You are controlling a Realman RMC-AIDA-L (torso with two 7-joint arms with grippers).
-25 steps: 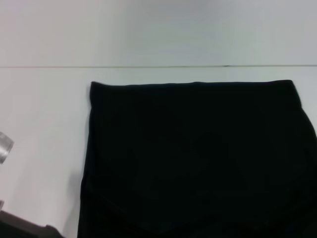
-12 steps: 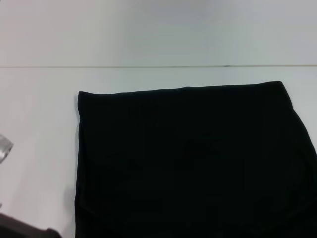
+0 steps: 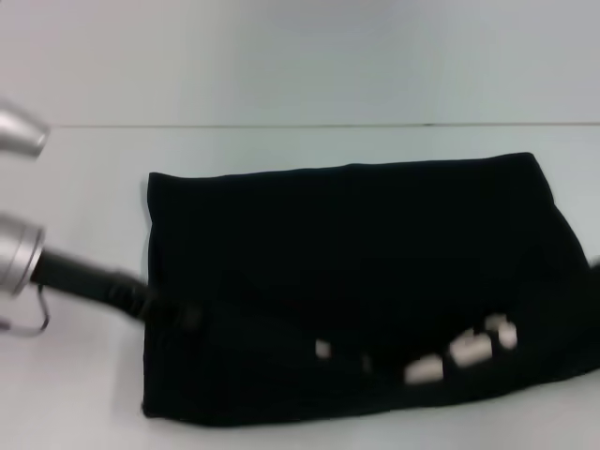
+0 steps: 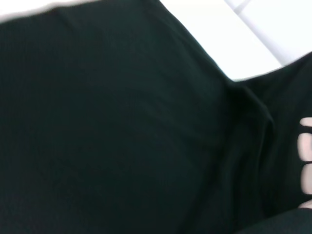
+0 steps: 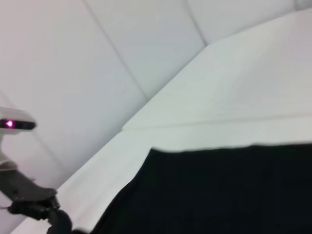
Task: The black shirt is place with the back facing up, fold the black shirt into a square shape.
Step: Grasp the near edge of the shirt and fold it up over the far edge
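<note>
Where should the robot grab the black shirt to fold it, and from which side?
The black shirt at its near edge, coming from the robot's left. The grippers already hold that edge and are lifting it off the table. The left gripper's arm already reaches in from that side.

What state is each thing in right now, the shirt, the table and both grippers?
Black shirt: lying on the table, partly folded, white lettering showing near its front edge.
Left gripper: holding the shirt's near edge; fingers not visible.
Right gripper: not in view.
Table: white, holding the shirt.
</note>
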